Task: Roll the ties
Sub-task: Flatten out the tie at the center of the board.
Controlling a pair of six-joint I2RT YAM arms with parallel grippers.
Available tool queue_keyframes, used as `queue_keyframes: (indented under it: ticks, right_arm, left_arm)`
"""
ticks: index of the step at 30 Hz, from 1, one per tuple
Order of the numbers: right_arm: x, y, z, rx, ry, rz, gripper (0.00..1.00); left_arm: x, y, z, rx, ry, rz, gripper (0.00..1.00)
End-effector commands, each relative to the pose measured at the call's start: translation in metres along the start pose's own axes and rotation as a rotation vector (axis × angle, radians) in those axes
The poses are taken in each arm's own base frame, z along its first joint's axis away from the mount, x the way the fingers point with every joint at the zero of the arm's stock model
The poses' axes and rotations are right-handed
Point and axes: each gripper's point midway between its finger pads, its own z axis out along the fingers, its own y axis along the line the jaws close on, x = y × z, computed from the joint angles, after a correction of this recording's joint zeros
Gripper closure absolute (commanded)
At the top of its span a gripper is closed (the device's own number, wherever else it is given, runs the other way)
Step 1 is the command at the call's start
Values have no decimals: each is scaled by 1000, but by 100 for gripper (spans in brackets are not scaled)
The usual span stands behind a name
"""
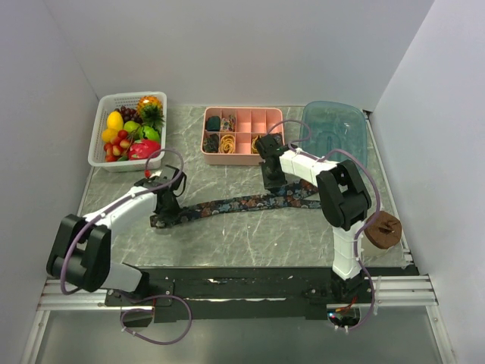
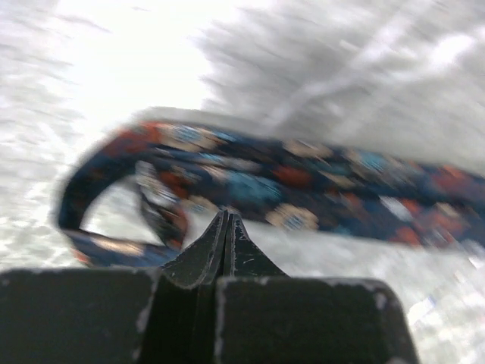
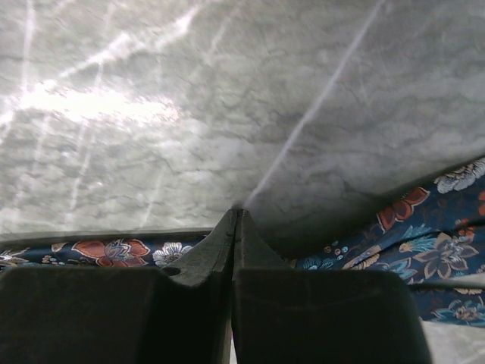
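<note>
1. My landmark is the pink plastic tray with small compartments (image 1: 242, 160) at the far side of the grey marble-look table (image 1: 250, 239).
2. The long dark navy necktie with the red, blue and tan paisley print (image 1: 242, 203) lies flat on the table nearer to me than the tray. It stretches from beyond the tray's left corner to beyond its right corner.
3. My left gripper (image 1: 168, 211) sits on the tie's end, down-left of the tray. On its wrist view the fingers (image 2: 227, 227) are pressed together, and the tie (image 2: 303, 182) curls into a raised loop right at the tips. The view is blurred, so I cannot tell whether any fabric is pinched.
4. My right gripper (image 1: 270, 183) stands just in front of the tray's right half. Its fingers (image 3: 236, 227) are together, pinching the tie (image 3: 424, 227), which shows on both sides of them.
5. A white slatted basket of fruit (image 1: 102, 148) sits left of the tray and a clear blue plastic tub (image 1: 333, 133) sits to its right.
</note>
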Motion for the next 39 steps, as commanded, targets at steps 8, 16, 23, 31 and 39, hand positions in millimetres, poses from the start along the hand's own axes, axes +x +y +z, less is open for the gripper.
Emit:
queue_keyframes:
  ticks: [8,16,23,31,39]
  right_arm:
    - [64,-38,8,141,263,-48,100]
    - [46,-26,4,85,218,-45,100]
    - [7,-24,-24,79,75,-31,100]
    - [-16,-21,-71,26,-97,-18,100]
    - [-3,17,-72,-14,-109,-144,100]
  left_arm:
    - [-60,51,2,-178,-57,-50,99]
    - [-74,50,15,-185,-49,-64,99]
    - [-87,41,4,-122,-118,-102,99]
    - [-94,11,-42,123,-255,-107,99]
    - [-22,-59,-33,325,-126,33,99]
